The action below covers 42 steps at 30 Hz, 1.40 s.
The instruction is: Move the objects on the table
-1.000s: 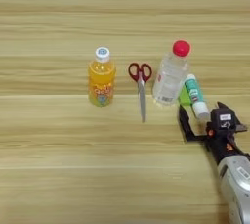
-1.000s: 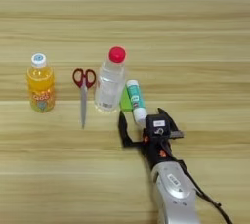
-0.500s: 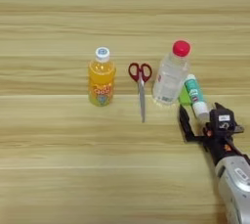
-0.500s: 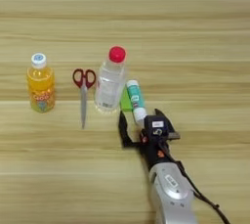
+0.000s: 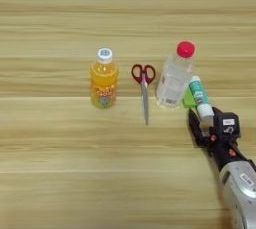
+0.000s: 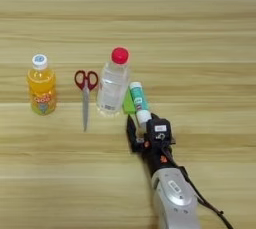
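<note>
While your gripper (image 6: 142, 128) sits at the near end of the glue stick (image 6: 138, 101), nothing on the table (image 5: 60, 173) looks lifted yet. Take the clear bottle (image 5: 175, 77) as your landmark. It stands upright, red cap on top. The glue stick lies just beside it on the right, white cap toward you, its far end close to the bottle's base. A small green block (image 5: 188, 100) peeks out between the bottle's base and the stick, touching or nearly touching both. The scissors (image 5: 144, 85) lie flat just left of the bottle, red handles away from you, blades pointing toward you. The juice bottle (image 5: 104, 78) stands upright further left, well apart from the clear bottle.

Your two black fingers are closing, one showing left of the stick's white cap and the other side hidden under the gripper body; they appear to straddle the cap without gripping it yet. I'd judge this as the closing step for the glue stick, with the grasp not yet made.

Your next move calls for closing fully and squarely across the stick's near end. Mind the crowding: the stick, block and bottle sit tight together, so a sideways nudge could shove the block or tip the bottle. Draw the stick toward you, away from the bottle, before lifting.
</note>
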Motion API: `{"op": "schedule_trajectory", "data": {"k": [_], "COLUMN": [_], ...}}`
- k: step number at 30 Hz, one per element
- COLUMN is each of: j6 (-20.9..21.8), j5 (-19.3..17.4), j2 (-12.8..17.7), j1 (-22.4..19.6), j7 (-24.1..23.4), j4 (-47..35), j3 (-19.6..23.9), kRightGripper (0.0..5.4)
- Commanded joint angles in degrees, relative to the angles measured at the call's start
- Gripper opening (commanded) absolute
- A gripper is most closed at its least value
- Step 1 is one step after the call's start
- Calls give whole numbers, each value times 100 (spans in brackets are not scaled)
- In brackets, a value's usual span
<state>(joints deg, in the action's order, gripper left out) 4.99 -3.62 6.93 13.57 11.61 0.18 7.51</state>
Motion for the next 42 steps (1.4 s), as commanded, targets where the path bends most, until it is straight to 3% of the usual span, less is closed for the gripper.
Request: {"op": "schedule_trajectory", "data": {"k": [1, 8, 31, 42], "j6": [20, -5, 90, -39], "j5": [-59, -49, -88, -127], "j2": [63, 58, 43, -3], "j1": [-207, -227, -149, 297], "j7": [-80, -102, -221, -177], "j4": [-253, -251, -525, -1248], "j3": [51, 53, 159, 147], "kRightGripper": [258, 178, 173, 173]}}
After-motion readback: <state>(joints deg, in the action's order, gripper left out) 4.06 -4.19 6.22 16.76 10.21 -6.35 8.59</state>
